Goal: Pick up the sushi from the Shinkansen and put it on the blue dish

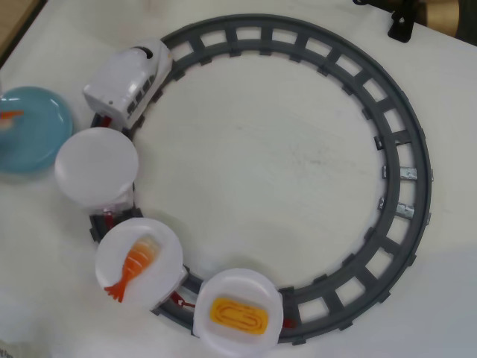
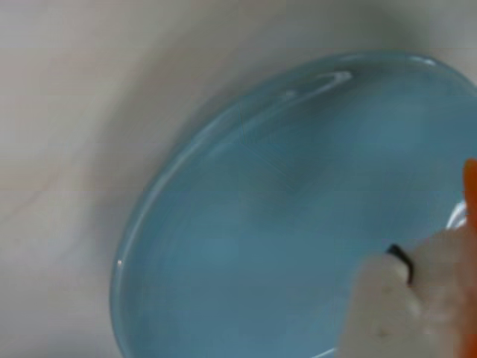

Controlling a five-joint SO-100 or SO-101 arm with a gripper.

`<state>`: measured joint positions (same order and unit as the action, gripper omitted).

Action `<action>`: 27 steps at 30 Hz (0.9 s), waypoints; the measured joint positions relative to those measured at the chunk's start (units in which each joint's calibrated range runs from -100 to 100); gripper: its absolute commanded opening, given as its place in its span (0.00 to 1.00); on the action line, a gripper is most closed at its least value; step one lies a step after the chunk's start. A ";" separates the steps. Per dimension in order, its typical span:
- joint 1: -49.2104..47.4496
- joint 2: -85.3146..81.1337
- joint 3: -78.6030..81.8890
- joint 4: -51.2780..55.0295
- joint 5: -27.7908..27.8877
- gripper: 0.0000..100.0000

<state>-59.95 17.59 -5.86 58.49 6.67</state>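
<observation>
Your sushi (image 2: 447, 298) sits right over the blue dish (image 2: 261, 224), near its right edge in the wrist view. Can't tell the gripper's opening.

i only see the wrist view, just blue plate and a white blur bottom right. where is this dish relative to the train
observer: In the overhead view the blue dish lies outside the track, just left of the Shinkansen.
operator: is the sushi off the train
observer: The sushi shows as an orange-and-white bit over the dish, at the overhead view's left edge.
operator: whats on the cars then
observer: The first white plate is bare, the second carries a shrimp piece and the third a yellow egg piece.
</observation>
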 measured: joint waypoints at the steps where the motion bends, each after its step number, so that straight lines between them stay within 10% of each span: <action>1: 0.08 0.00 0.00 0.00 0.00 0.16; 27: 0.49 0.25 -0.37 15.71 0.00 0.15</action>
<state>-59.46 17.84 -6.22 74.20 6.67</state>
